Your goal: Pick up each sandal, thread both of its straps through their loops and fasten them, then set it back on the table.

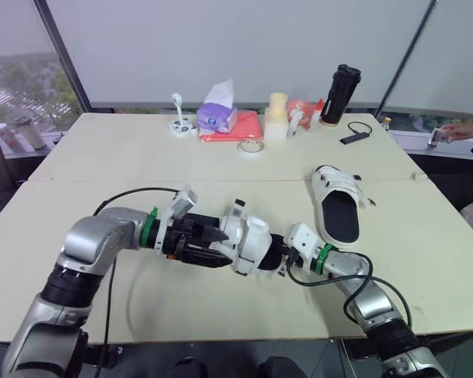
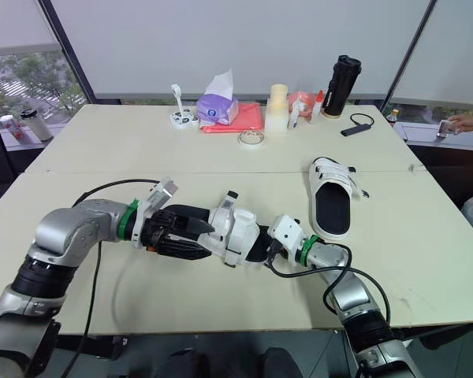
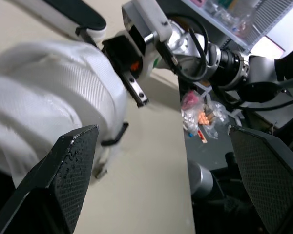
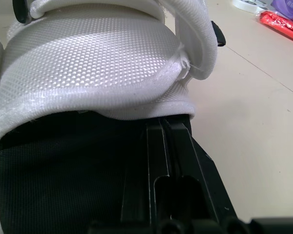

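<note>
A white sandal with woven mesh straps and a black footbed [image 1: 248, 240] is held just above the near middle of the pale, smooth tabletop [image 1: 142, 157], between the two grippers. The left gripper [image 1: 213, 240] meets it from the left. Its jaws stand wide apart, and its broad black fingers [image 3: 71, 165] have a pebbled, rubbery face. The sandal's rounded white strap lies close beside one of them, though I cannot tell whether they touch.

The right gripper [image 1: 277, 256] comes in from the right. Its two narrow black fingers [image 4: 154, 151] are pressed together with a hairline slit between them. They run along the matte black fabric of the footbed [image 4: 49, 170] and under the arched honeycomb-weave strap [image 4: 88, 63], which hides their tips, so I cannot tell whether they pinch anything.

The second white-strapped sandal with a black oval sole bed [image 1: 339, 209] lies flat on the table to the right, well apart from the held one.

Along the far edge stand a purple tissue box with a white tissue tuft [image 1: 218, 116], a flat red-orange packet [image 1: 240, 127] touching it, a cream ribbed cylinder [image 1: 277, 116] and a tall black textured bottle [image 1: 340, 94]. A pale ring of tape [image 1: 250, 147] lies nearer.
</note>
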